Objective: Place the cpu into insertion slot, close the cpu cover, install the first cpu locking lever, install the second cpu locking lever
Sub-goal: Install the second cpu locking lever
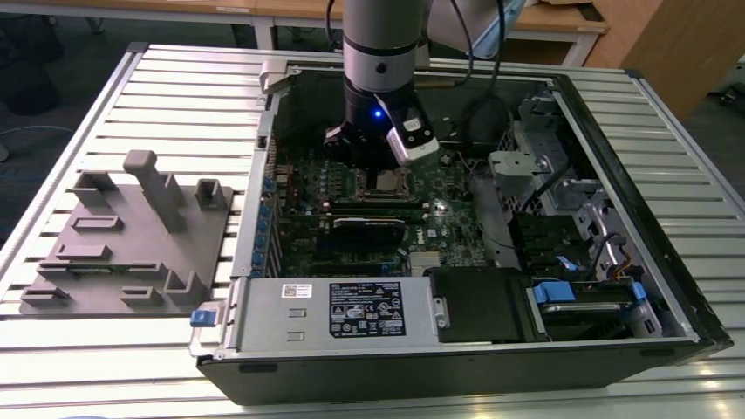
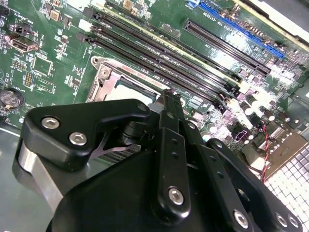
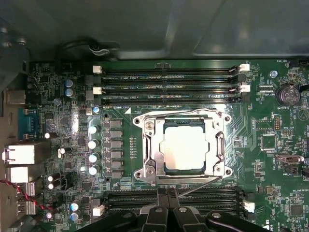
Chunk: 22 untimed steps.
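I see the dull silver-tan square cpu (image 3: 184,146) seated under the closed silvery frame cover (image 3: 150,150); black gripper (image 3: 167,194) fingers together, empty, just beside the socket.

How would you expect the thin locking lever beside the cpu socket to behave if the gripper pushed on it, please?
The locking lever is a thin wire rod, so it would probably flex and spring rather than stay rigid. Its smooth, shiny metal could let the gripper slip off. It lies along the cpu cover, so it likely pivots instead of sliding away.
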Each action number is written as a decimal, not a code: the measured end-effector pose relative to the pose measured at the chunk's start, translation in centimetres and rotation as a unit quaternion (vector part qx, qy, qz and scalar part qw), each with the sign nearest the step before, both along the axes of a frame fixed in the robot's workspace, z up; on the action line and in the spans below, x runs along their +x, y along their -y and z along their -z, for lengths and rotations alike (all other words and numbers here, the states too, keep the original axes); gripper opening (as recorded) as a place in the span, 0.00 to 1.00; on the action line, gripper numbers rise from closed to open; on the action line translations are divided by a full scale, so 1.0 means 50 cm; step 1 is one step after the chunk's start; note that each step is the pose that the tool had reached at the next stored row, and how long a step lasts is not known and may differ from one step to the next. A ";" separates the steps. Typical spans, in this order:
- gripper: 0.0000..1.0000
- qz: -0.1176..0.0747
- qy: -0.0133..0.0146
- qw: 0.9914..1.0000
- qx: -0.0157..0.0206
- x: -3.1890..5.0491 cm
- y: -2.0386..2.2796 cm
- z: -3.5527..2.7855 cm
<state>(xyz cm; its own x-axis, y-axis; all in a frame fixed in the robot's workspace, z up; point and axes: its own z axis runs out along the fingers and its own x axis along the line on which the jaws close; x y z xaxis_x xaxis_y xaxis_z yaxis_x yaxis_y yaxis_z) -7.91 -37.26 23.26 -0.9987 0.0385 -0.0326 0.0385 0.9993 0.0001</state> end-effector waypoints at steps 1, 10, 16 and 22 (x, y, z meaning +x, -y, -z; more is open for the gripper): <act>0.11 0.000 0.000 1.000 0.000 0.000 0.0000 0.000; 0.11 0.000 0.000 1.000 0.000 0.000 0.0000 0.003; 0.11 0.000 0.000 1.000 0.000 0.000 0.0001 0.009; 0.11 0.000 0.000 1.000 0.000 0.000 0.0001 0.011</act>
<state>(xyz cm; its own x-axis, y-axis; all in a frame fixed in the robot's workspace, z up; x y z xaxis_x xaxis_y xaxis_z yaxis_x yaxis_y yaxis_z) -7.91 -37.26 22.72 -0.9987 0.0385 -0.0326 0.0385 0.9993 0.0001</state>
